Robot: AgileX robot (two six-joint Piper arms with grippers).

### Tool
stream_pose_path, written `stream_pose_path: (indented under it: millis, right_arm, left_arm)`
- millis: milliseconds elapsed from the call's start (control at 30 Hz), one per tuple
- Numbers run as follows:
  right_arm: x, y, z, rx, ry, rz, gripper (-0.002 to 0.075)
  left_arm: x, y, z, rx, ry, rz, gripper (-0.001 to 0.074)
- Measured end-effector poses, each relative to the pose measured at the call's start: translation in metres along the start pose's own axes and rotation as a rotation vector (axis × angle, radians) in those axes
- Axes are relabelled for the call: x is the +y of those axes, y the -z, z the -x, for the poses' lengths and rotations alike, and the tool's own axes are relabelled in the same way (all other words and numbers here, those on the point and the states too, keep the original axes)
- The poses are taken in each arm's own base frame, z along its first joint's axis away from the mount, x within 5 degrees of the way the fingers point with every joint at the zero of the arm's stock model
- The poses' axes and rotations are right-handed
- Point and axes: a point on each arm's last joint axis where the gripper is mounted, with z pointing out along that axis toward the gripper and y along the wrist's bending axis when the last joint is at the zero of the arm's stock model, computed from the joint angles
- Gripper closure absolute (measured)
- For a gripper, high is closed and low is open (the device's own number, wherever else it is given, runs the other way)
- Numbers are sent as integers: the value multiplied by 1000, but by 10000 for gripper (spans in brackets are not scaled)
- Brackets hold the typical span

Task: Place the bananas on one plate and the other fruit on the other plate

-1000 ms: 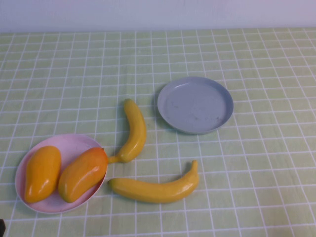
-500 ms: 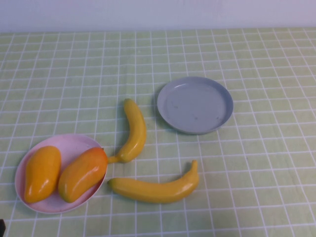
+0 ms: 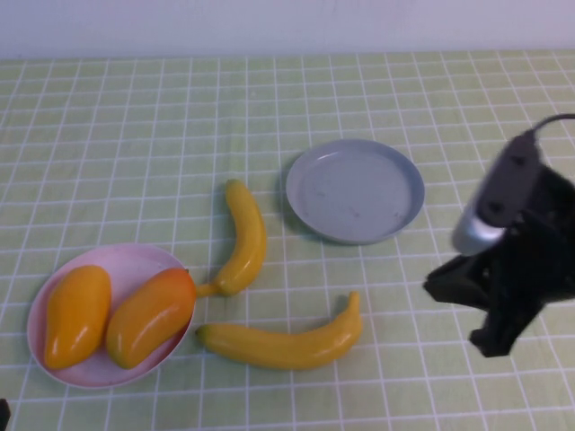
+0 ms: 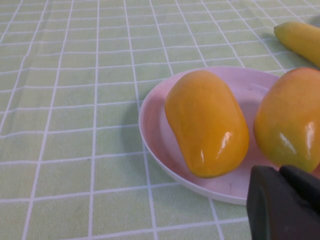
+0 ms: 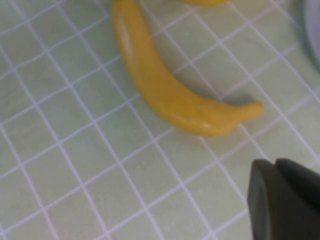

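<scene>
Our right arm [image 3: 517, 260] now comes into view near the grey plate [image 3: 355, 190], its right gripper [image 3: 449, 289] shut, just beside the nearer banana [image 3: 283, 343].

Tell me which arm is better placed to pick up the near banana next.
Probably the right. The right gripper, shut, hangs beside the near banana, on the same side as the empty grey-blue plate. The left gripper, also shut, sits by the mangoes on the pink plate.
</scene>
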Motion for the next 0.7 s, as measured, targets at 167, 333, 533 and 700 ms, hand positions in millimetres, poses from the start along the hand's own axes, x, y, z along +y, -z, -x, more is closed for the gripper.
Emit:
stream_pose_path:
  millis: [167, 333, 533, 700]
  right_arm:
    - [8, -49, 46, 97, 296, 72, 683]
    - [11, -99, 78, 167, 462, 108, 497]
    - [10, -158, 79, 303, 570, 157, 321]
    - [13, -179, 78, 359, 599, 192, 298]
  left_arm:
    - [0, 0, 0, 0, 0, 0, 735]
    - [0, 0, 0, 0, 0, 0, 735]
    - [0, 0, 0, 0, 0, 0, 735]
    - [0, 0, 0, 0, 0, 0, 735]
